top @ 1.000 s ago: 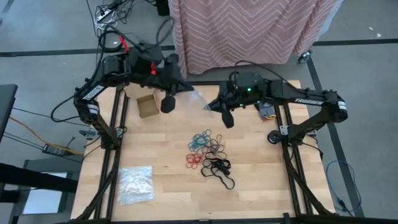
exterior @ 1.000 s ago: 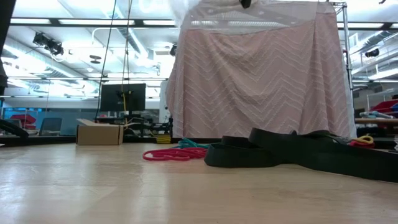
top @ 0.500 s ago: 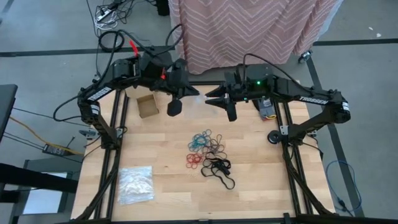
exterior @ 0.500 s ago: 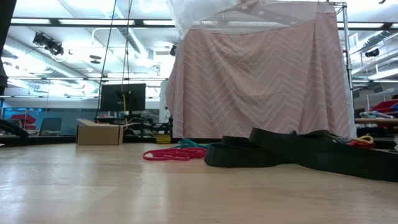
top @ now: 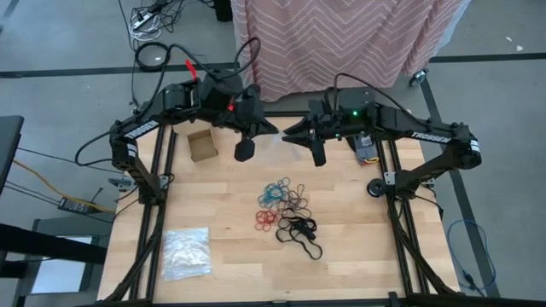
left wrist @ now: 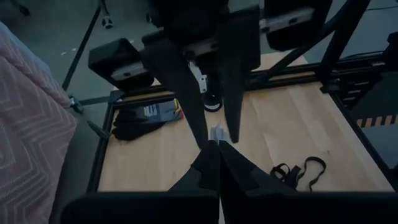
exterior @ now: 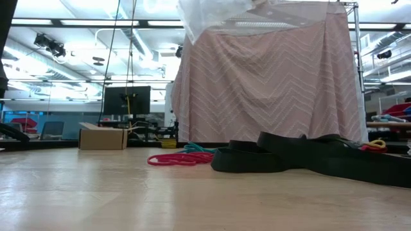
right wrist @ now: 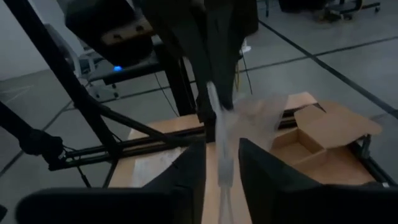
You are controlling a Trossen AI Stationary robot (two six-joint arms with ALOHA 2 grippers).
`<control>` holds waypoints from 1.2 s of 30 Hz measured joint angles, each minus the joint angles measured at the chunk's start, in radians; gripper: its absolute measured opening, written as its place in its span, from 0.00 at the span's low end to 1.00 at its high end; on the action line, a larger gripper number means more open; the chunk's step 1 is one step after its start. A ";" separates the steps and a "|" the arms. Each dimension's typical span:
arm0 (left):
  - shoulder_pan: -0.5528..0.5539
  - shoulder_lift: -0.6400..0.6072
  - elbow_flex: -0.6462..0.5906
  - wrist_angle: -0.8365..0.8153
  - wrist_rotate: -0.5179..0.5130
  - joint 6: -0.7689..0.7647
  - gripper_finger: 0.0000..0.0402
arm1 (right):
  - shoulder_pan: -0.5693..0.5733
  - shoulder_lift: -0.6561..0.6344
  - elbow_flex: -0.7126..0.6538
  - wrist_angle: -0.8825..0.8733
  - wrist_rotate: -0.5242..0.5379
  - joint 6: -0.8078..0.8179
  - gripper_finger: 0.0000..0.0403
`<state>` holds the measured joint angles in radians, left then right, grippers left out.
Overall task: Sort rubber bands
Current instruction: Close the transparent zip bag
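Above the table's far edge, both grippers meet on a clear plastic bag (right wrist: 261, 115). Left gripper (left wrist: 217, 146) is clamped shut on it; right gripper (right wrist: 221, 149) stands part-open, film between its fingers. Step, likely: opening the bag. Next: right regrips. Rubber bands (top: 286, 209) lie piled mid-table, untouched.

Clear bag (exterior: 215, 11) cut off by low view's top edge.

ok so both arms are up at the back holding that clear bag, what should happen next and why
Probably close the right gripper on the clear bag: its fingers straddle the film, apart, while the left gripper pinches it shut. The rubber bands lie unsorted.
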<state>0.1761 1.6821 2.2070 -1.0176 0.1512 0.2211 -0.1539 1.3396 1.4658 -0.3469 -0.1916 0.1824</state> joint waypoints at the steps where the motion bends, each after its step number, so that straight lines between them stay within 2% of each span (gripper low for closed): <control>1: 0.000 0.000 0.000 0.006 0.001 0.000 0.00 | 0.000 0.000 0.000 -0.008 0.000 0.000 0.15; 7: 0.000 0.000 0.000 0.012 0.007 0.000 0.00 | 0.000 0.000 0.000 -0.024 -0.003 -0.002 0.04; 10: 0.000 0.000 0.000 0.012 0.008 0.001 0.00 | 0.000 0.000 0.000 -0.021 -0.012 -0.013 0.02; 17: 0.000 0.001 -0.001 0.009 0.023 0.001 0.00 | 0.000 0.000 0.000 0.008 -0.014 -0.014 0.17; 20: 0.000 0.001 -0.001 0.010 0.023 0.001 0.00 | -0.004 0.000 0.000 0.006 -0.013 -0.002 0.19; 24: 0.000 0.001 -0.001 0.005 0.023 0.001 0.00 | -0.004 0.000 0.000 0.002 -0.013 -0.002 0.15; 29: 0.000 0.001 -0.001 0.003 0.023 0.001 0.00 | -0.004 0.000 0.000 -0.006 -0.014 -0.003 0.03; 36: 0.000 0.002 0.001 0.000 0.005 0.008 0.00 | -0.005 0.000 0.000 -0.021 -0.013 0.002 0.04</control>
<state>0.1764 1.6838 2.2083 -1.0176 0.1562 0.2292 -0.1585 1.3396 1.4662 -0.3682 -0.2046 0.1841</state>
